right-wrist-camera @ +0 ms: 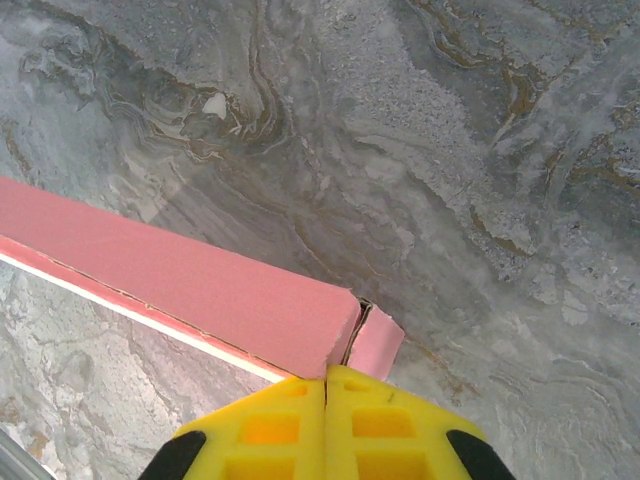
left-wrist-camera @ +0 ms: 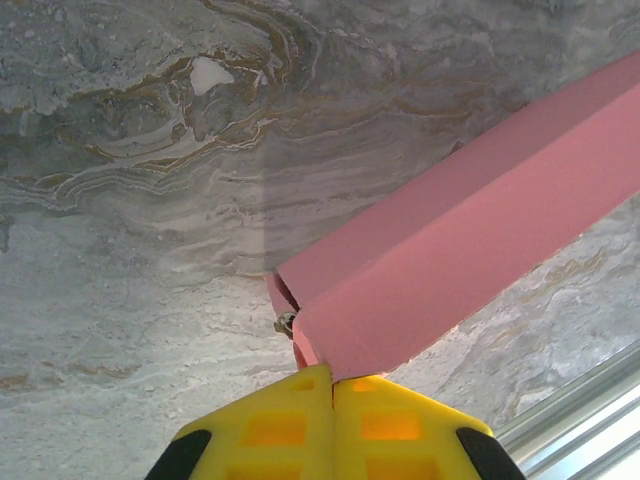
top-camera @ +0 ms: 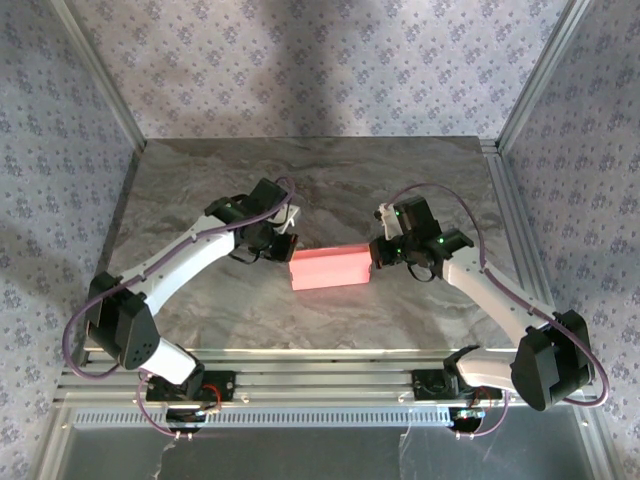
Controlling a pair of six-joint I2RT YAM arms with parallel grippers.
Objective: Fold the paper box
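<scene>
The paper box (top-camera: pixel 330 268) is a slim pink rectangular box held up above the marble table, mid-way between the arms. My left gripper (top-camera: pixel 283 243) is at its left end. In the left wrist view its yellow fingers (left-wrist-camera: pixel 290 425) are shut and their tips (left-wrist-camera: pixel 332 372) touch the box's end corner (left-wrist-camera: pixel 340 340), where a small flap stands slightly ajar. My right gripper (top-camera: pixel 378 255) meets the right end. There the shut yellow fingers (right-wrist-camera: pixel 380 425) touch the box (right-wrist-camera: pixel 200 280) at the seam next to an end flap (right-wrist-camera: pixel 376 342). The box's thin cardboard is pinched between each pair of jaws.
The grey marbled tabletop (top-camera: pixel 320 180) stretches behind and around the box. Metal frame posts (top-camera: pixel 525 90) and patterned walls close in the sides. An aluminium rail (top-camera: pixel 320 375) runs along the near edge by the arm bases.
</scene>
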